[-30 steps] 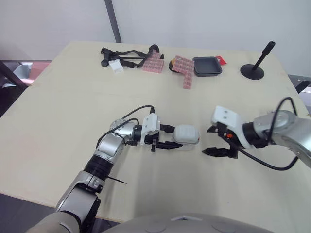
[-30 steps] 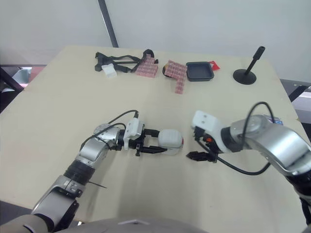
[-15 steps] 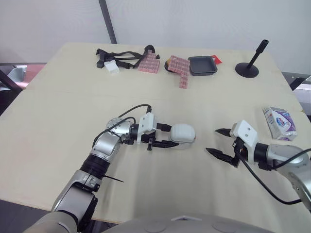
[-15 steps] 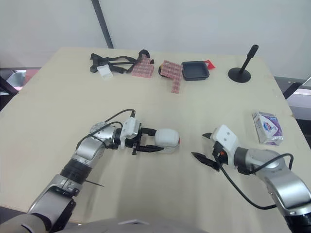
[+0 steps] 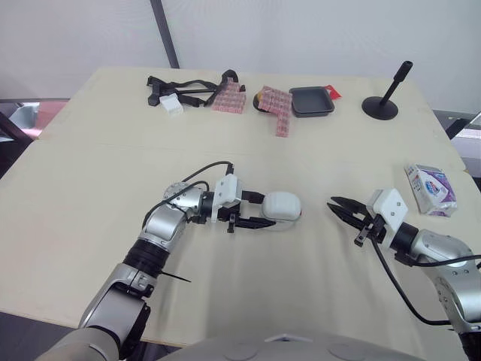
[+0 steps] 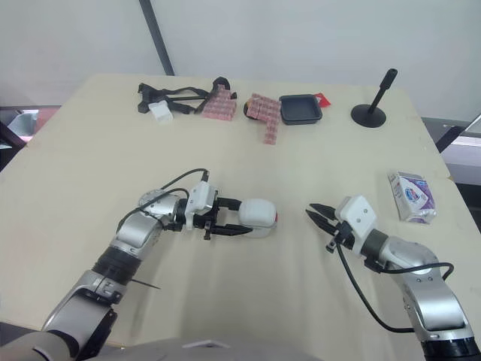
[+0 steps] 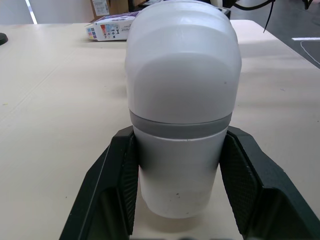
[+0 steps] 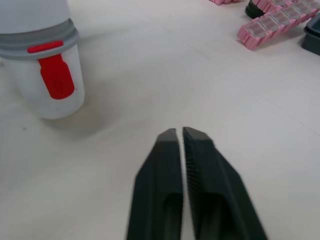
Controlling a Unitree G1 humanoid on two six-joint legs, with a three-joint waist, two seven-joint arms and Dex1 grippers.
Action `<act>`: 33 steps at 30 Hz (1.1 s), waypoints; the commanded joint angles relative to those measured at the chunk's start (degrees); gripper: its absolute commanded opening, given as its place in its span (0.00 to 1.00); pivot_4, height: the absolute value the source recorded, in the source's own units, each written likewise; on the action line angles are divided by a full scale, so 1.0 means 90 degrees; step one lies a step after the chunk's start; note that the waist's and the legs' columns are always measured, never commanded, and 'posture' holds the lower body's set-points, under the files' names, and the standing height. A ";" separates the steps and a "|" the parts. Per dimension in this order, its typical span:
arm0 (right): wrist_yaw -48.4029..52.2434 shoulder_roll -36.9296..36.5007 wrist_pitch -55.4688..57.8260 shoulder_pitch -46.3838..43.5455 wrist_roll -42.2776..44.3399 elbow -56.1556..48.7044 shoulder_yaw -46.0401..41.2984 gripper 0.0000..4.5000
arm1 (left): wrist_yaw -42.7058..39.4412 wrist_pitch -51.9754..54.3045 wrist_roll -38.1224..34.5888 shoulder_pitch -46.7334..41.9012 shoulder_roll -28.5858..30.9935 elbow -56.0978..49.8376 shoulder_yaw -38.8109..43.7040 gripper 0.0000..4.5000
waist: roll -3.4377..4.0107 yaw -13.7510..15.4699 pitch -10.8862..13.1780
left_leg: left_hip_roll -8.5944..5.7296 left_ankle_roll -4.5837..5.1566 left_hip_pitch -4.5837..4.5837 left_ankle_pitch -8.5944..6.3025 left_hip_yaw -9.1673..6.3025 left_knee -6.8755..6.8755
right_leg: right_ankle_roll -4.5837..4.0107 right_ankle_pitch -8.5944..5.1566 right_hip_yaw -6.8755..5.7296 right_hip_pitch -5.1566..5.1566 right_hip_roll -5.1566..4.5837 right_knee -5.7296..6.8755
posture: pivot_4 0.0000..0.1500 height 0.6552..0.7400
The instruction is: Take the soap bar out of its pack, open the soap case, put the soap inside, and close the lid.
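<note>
On table (image 5: 113,150), left fingers (image 7: 112,190) clamp soap case (image 7: 182,90); right fingers (image 8: 160,185) closed.

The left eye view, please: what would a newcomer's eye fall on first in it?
First, the white soap case in the middle of the table, clamped on both sides by the left claw. Next, the right claw, shut and empty, points at the case across a gap. The soap pack lies apart near the table's right edge.

lab-like test room: plain worktable (image 5: 90,158), bare white wall (image 5: 301,30), black stand (image 5: 382,107)
</note>
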 commanded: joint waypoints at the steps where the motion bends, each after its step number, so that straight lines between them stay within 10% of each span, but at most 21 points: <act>1: 0.0226 0.0108 -0.0337 -0.0025 0.0161 0.0224 -0.0114 0.01 | 0.0064 0.0042 -0.0078 -0.0003 0.0007 -0.0163 0.0106 0.41 | 0.0000 -0.0013 0.0000 | -0.0001 0.0001 0.0000 0.0000 0.0000 0.0000 | -0.0001 0.0000 0.0000 0.0000 -0.0001 0.0000 | 1.00 1.00; 33: 0.0718 -0.0675 0.2385 -0.2849 0.1735 -0.2099 0.1088 0.01 | 0.0199 0.0222 -0.0153 0.0140 0.0096 -0.0414 0.0132 0.41 | 0.0001 -0.0033 0.0001 | -0.0012 0.0017 -0.0008 0.0004 -0.0001 0.0012 | 0.0001 0.0001 0.0000 -0.0047 -0.0009 0.0027 | 1.00 1.00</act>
